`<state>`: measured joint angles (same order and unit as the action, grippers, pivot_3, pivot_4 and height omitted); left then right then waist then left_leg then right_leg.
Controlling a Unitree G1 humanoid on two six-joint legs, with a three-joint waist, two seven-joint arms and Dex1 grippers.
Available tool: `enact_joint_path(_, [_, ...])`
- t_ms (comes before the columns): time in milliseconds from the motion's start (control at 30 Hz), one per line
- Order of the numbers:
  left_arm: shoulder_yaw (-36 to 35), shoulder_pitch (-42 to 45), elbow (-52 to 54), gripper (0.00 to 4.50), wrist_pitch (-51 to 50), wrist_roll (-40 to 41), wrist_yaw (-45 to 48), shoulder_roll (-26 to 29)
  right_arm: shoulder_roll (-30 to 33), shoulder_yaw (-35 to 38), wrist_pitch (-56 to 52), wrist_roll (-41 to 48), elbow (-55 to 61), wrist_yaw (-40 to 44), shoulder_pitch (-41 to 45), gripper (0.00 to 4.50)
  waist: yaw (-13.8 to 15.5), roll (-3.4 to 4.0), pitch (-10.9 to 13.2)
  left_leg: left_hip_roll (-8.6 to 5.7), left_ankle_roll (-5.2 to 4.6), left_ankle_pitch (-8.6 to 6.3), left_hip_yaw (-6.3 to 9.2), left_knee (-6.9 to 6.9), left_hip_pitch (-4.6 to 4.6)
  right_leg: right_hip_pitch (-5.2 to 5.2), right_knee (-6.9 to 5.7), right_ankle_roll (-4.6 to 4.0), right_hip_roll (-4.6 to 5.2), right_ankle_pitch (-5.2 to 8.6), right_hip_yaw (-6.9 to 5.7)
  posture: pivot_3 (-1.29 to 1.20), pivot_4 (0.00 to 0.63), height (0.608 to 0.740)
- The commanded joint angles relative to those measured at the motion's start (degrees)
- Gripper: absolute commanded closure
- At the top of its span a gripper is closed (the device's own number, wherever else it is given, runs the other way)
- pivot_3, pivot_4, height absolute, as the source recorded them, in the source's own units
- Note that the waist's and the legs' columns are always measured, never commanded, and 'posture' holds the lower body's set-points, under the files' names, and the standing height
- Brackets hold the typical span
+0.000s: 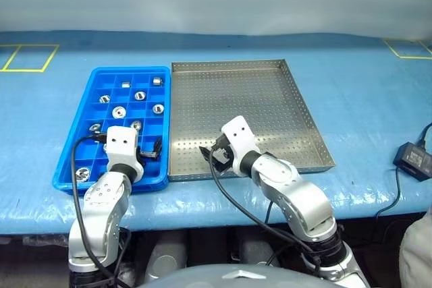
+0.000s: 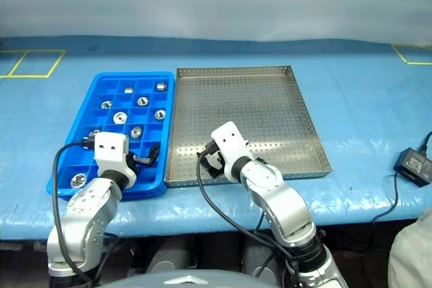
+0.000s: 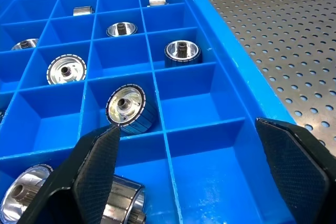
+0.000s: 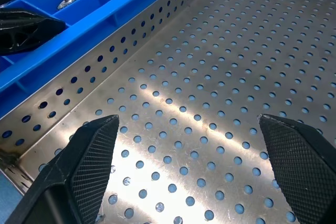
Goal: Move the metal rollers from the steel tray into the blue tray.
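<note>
Unloading looks finished, by my reading; the steel tray shows you a bare perforated floor with no roller on it, so the step in hand is a release over the blue tray, and what you need next is only to check the steel tray's corners and draw both arms back without clipping a rim; the blue tray sits touching the steel tray's left side, and the metal rollers lie scattered one to a compartment across its grid; your left gripper hovers over the near end of the blue tray, jaws spread wide and holding nothing, with one roller in the compartment just beneath its fingers; your right gripper hangs over the near left corner of the steel tray, equally wide and empty, well apart from any roller.
</note>
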<state>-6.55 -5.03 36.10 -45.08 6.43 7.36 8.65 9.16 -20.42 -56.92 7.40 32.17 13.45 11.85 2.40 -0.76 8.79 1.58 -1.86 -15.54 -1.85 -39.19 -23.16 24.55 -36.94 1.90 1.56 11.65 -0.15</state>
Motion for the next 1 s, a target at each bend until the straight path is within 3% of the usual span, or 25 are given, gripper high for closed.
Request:
enact_joint_path(33, [-2.5, 1.8, 4.1, 0.03, 1.6, 0.6, -1.4, -0.1, -0.3, 0.5, 0.4, 0.9, 2.7, 0.4, 1.1, 0.00, 0.0, 0.00, 0.0, 0.00, 0.00, 0.00, 0.00, 0.00, 0.00, 0.00, 0.00, 0.00, -0.01, 0.00, 0.00, 0.16, 0.150, 0.740])
enact_joint_path(467, [-2.7, 2.1, 8.3, 0.03, -5.0, 0.7, -5.3, -0.4, 0.2, -0.1, 0.0, 1.5, 3.2, 1.4, 2.0, 0.00, 0.1, -0.01, 0.0, 0.00, 0.00, 0.00, 0.01, 0.01, 0.00, 0.00, -0.01, 0.01, -0.02, -0.01, 0.00, 0.16, 0.150, 0.740])
enact_joint_path(633, [-4.0, 1.1, 8.9, 0.03, 2.7, -0.3, -6.3, -0.6, 2.0, 0.8, 1.2, 2.1, 4.3, 2.7, 1.2, 0.00, 0.1, -0.02, 0.0, 0.00, 0.00, 0.00, 0.01, 0.01, 0.00, 0.00, 0.01, 0.00, -0.02, 0.00, 0.00, 0.18, 0.150, 0.740])
enact_joint_path(1000, [-4.2, -6.1, 9.7, 0.03, 7.7, 6.7, 7.8, 8.5, 12.0, 8.5, 5.8, 6.0, 4.6, 9.7, -2.8, 0.00, 0.2, -0.05, 0.0, 0.02, -0.01, -0.01, 0.00, 0.03, 0.01, 0.01, 0.03, -0.11, 0.01, 0.08, -0.02, 0.17, 0.150, 0.740])
